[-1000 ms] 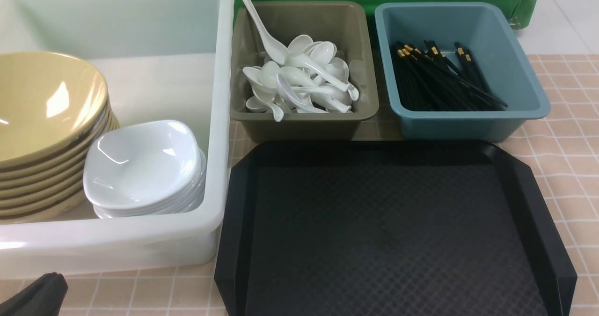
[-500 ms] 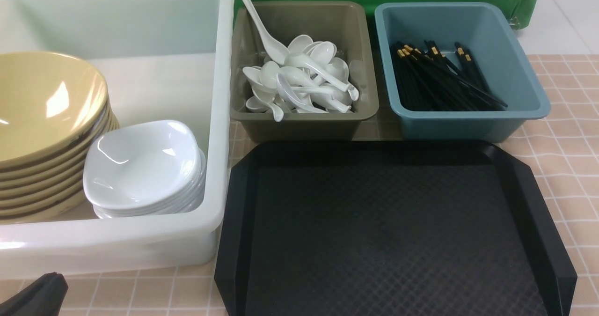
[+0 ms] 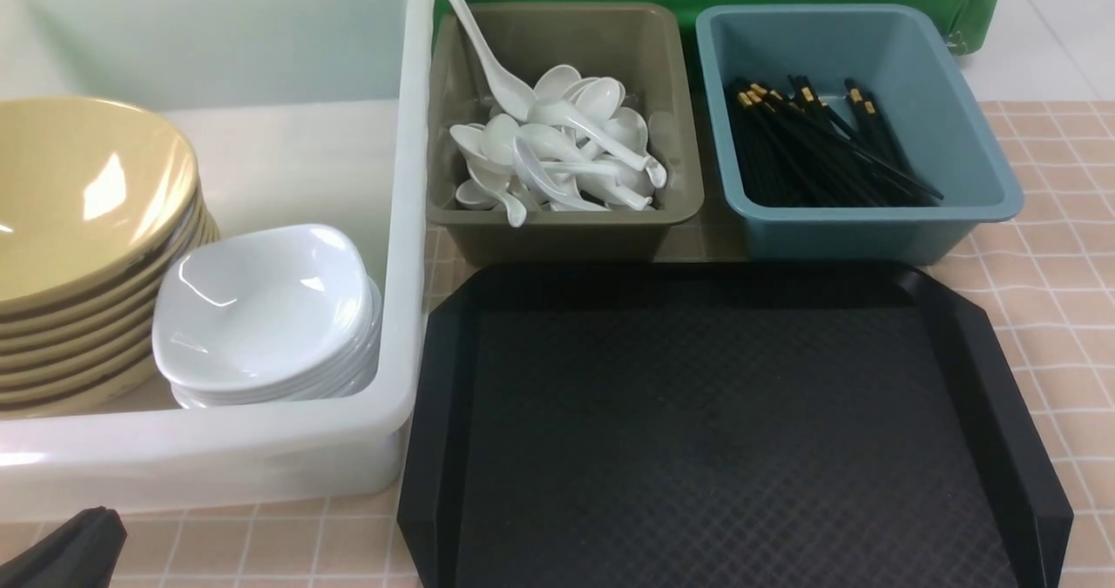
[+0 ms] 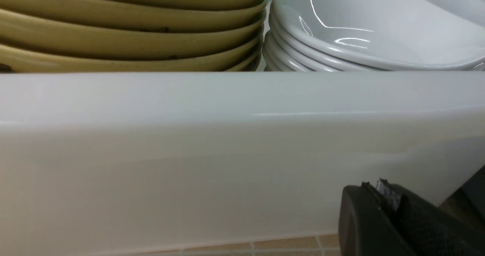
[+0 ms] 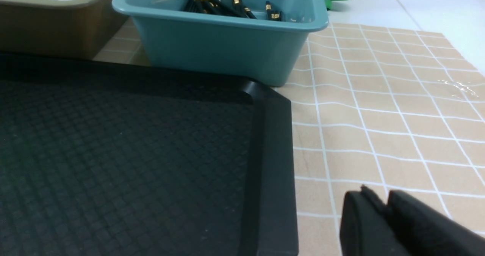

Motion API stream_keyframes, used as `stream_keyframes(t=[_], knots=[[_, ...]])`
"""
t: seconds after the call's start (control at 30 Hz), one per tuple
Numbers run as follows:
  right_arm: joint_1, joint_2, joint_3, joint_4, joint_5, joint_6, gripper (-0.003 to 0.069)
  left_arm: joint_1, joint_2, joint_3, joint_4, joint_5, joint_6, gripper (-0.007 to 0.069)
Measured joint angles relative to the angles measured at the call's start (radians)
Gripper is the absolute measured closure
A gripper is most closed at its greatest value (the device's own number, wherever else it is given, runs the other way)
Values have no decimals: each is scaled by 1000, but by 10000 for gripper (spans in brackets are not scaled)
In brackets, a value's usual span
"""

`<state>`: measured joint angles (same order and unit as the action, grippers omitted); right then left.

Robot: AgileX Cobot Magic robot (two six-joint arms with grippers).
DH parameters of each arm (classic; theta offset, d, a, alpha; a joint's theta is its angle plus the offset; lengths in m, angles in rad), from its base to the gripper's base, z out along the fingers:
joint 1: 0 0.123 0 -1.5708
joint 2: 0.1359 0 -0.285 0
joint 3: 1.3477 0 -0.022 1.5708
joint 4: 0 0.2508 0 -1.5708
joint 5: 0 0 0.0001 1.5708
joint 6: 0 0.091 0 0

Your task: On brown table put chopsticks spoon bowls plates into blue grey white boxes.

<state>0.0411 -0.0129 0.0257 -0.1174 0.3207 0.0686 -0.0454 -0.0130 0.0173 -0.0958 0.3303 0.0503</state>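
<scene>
Left gripper closed, right gripper part open, beside textured black tray (image 3: 723, 449).

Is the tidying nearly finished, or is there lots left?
It looks finished. Chopsticks lie in the blue box, spoons in the grey box, bowls and plates in the white box. The left gripper looks shut on nothing, the right one part open; the black tray is bare.

A tan checked table (image 3: 1054, 309) carries a black tray (image 3: 967, 327), with a white box (image 3: 401, 222) to its left and grey (image 3: 557, 235) and blue (image 3: 836, 235) boxes just behind it.
</scene>
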Motion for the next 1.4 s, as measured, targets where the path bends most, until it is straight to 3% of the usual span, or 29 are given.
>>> stream_keyframes(t=[1.4], knots=[[0, 0, 0, 0, 0, 0, 493, 0, 0, 0, 0, 0, -2, 618]])
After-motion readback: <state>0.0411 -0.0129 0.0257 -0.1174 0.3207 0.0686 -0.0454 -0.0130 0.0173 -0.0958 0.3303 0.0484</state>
